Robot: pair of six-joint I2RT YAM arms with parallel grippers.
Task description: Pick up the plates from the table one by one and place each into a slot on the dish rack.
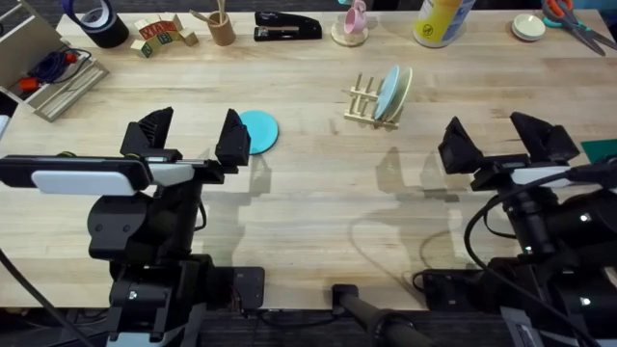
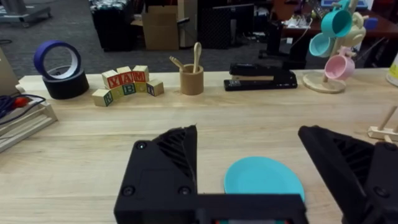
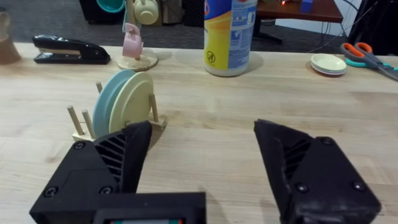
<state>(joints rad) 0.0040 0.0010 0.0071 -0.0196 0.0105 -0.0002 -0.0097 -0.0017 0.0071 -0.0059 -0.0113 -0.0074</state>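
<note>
One turquoise plate (image 1: pixel 256 131) lies flat on the tabletop (image 1: pixel 318 193), well apart from the dish rack (image 1: pixel 371 104). The rack already carries a pale blue plate (image 3: pixel 111 102) and a cream plate (image 3: pixel 132 96), standing on edge between the pegs and leaning slightly. The step in hand, by judgement, is to pick up the turquoise plate.

Procedure for a sound pick:
- Lower the left tool (image 1: pixel 188 140) toward the near edge of the plate. A flat plate gives no side to pinch, so one finger must slide under the rim and the other bear on the top face.
- Approach at a shallow tilt; a vertical descent is likely to push the plate along the wood.
- Close gently and confirm the rim is seated before lifting.
- Free slots appear to remain on the rack's left side, though the peg spacing is hard to read from these views.

Arm pose: the left arm extends forward from its base, wrist roughly level, the left tool spread wide and holding nothing, with the plate just beside its right finger (image 2: pixel 348 165). The right arm is likewise extended, the right tool (image 1: pixel 501 143) spread wide and holding nothing, near the rack but clear of it.
</note>
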